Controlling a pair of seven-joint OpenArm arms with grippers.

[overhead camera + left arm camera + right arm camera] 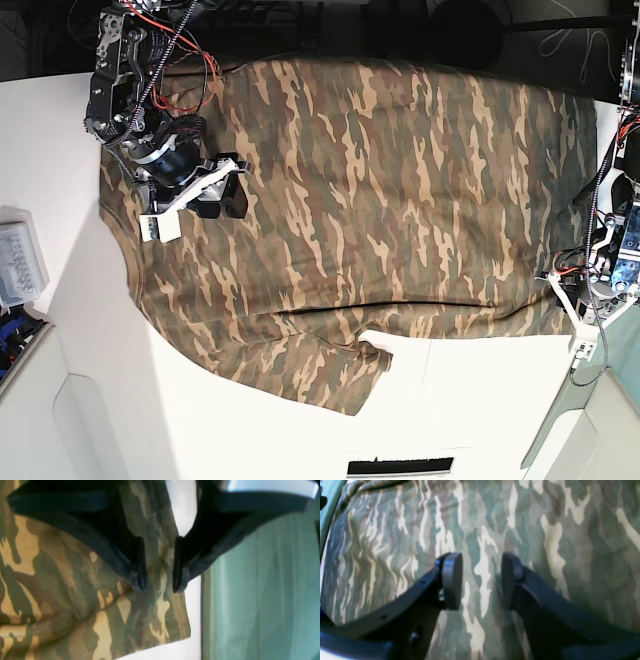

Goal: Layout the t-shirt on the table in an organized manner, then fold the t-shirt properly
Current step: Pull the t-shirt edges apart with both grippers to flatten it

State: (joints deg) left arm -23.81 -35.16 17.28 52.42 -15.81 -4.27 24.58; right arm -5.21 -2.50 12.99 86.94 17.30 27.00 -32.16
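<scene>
One soft camouflage t-shirt [400, 190], rumpled, matte white table [470, 400]

My two arms are black, with red and black cables looped around the upper joints and white printed brackets at the wrists. I see the right gripper [481, 580] with dark curved fingers ending in blocky rectangular pads [451, 580] and small screw holes along each finger. The left gripper [158, 577] has matte black tapering fingers under a pale grey housing edge.
</scene>
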